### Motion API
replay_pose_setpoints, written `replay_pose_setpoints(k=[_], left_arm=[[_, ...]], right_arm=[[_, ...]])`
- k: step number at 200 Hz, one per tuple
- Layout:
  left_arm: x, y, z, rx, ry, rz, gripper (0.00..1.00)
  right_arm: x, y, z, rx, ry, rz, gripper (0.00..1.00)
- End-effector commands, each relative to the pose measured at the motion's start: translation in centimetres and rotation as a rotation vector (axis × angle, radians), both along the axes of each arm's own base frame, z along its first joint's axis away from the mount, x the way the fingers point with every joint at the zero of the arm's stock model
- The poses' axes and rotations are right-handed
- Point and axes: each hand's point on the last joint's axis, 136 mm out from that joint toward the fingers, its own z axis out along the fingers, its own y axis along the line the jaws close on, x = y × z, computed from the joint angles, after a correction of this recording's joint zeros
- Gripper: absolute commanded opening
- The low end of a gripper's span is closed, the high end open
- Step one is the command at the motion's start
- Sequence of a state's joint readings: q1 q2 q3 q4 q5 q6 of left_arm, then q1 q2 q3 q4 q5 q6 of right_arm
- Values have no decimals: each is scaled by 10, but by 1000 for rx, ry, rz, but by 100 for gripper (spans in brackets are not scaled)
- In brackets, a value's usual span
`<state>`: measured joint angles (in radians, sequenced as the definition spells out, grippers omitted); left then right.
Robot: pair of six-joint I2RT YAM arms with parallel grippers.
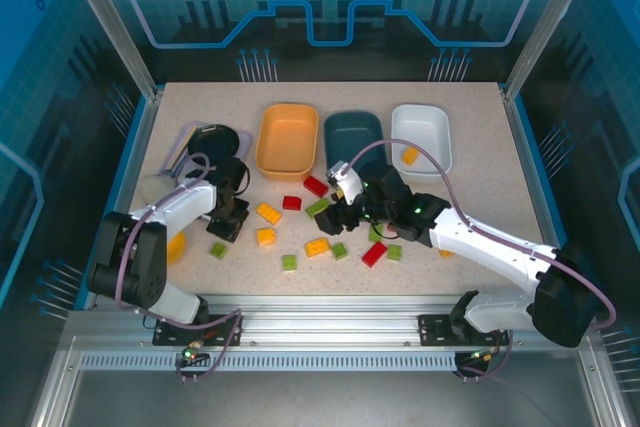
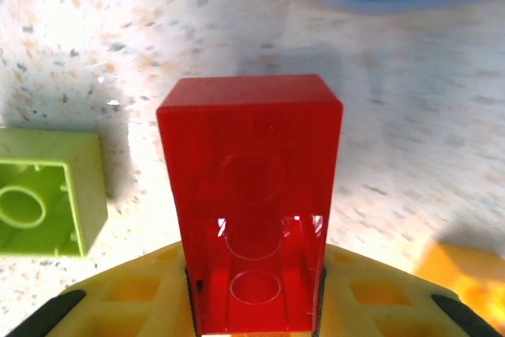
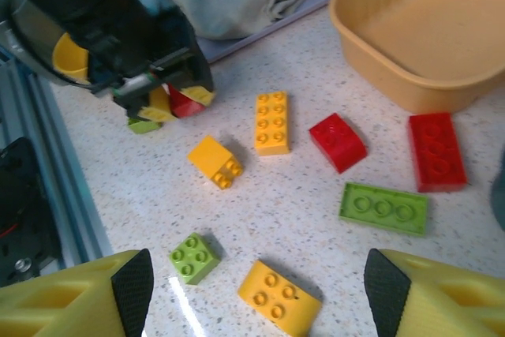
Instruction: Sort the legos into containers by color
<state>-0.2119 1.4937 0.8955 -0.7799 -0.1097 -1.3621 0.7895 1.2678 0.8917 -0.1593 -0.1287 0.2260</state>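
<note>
Down at the left, the left jaws clench a red brick, likely for carrying to a tub. On the surface, loose bricks lie before the orange tub; right jaws hang released above them, ready to choose.

Speckled beige table: three tubs stand side by side along its far part, the orange tub leftmost, the dark teal tub in the middle and the white tub rightmost, with a pale lilac tray at the far left. Loose bricks lie scattered on the bare surface nearer the arm bases, among them a square red brick, a yellow oblong brick, a green brick and a slanted red brick.
</note>
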Motion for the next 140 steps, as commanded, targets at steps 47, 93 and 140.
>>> replay_pose_setpoints(k=[47, 93, 140], left_arm=[[118, -55, 110, 103, -311, -555, 32], [187, -93, 83, 61, -252, -778, 33], [229, -111, 36, 19, -174, -820, 39]], right_arm=[[55, -74, 8, 27, 47, -424, 73], [64, -98, -13, 22, 153, -560, 73], [77, -96, 11, 112, 132, -602, 73]])
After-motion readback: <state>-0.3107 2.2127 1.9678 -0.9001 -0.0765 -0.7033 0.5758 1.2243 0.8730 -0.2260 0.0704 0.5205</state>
